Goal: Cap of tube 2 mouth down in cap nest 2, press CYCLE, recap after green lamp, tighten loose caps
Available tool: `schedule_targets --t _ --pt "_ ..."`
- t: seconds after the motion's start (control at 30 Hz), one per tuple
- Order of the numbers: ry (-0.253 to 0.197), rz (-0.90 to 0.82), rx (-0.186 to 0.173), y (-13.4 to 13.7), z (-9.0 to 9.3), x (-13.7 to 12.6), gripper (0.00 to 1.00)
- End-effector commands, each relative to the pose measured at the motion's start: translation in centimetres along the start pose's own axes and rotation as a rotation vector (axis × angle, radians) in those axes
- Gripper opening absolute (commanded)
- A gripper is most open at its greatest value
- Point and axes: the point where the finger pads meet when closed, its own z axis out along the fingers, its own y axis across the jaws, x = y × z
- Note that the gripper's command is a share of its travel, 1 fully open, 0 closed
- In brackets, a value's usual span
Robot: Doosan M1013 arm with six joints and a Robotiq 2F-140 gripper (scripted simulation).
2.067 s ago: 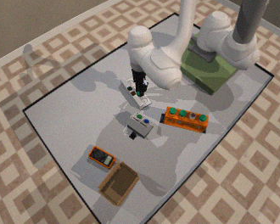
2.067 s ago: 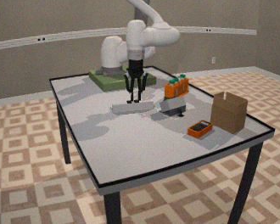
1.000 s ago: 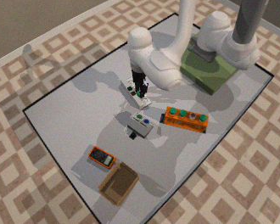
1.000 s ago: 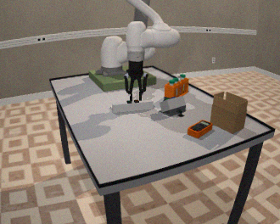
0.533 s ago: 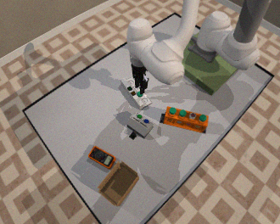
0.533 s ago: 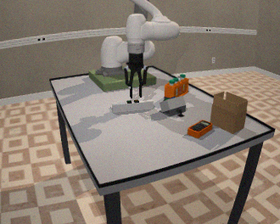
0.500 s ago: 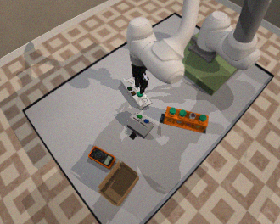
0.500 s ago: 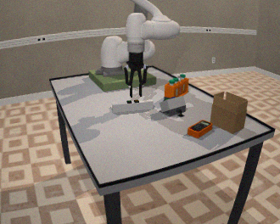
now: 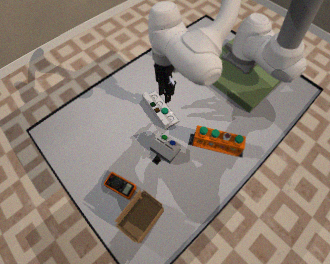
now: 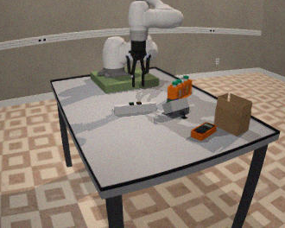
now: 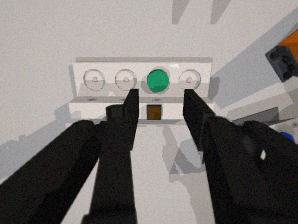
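The white cap tray (image 9: 160,109) lies mid-table. A green cap (image 11: 157,80) sits flat in one of its nests, third from the left in the wrist view; the other nests are empty. It also shows in the top view (image 9: 165,111). My gripper (image 11: 161,102) hangs just above the tray, fingers apart, with nothing between them; the cap lies just beyond the fingertips. In the top and exterior views the gripper (image 9: 166,94) (image 10: 137,81) is above the tray (image 10: 134,109). The orange decapping station (image 9: 217,140) holds three green-capped tubes and one uncapped tube (image 9: 227,136).
The grey key housing (image 9: 167,147) with a blue and a green key stands beside the tray and the station. An orange multimeter (image 9: 120,184) and an open cardboard box (image 9: 140,215) lie near the front. The arm's green base plate (image 9: 246,79) is at the back.
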Motion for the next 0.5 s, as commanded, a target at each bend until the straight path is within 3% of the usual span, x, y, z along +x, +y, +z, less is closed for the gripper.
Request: schedule_targets --t 0.0,0.17,0.2,0.27,0.37,0.47 --pt "-0.001 0.0 0.0 0.0 -1.9 0.0 0.36" --pt "-0.001 0.0 -0.001 0.0 -2.7 0.0 0.36" --pt "-0.001 0.084 -0.001 0.8 -2.5 -0.4 0.1" --pt "-0.001 0.084 -0.001 0.8 -2.5 -0.4 0.1" --pt "-0.001 0.334 -0.001 3.0 -1.8 -1.3 0.1" --pt "-0.001 0.474 -0.002 4.4 -1.4 -1.9 0.1"
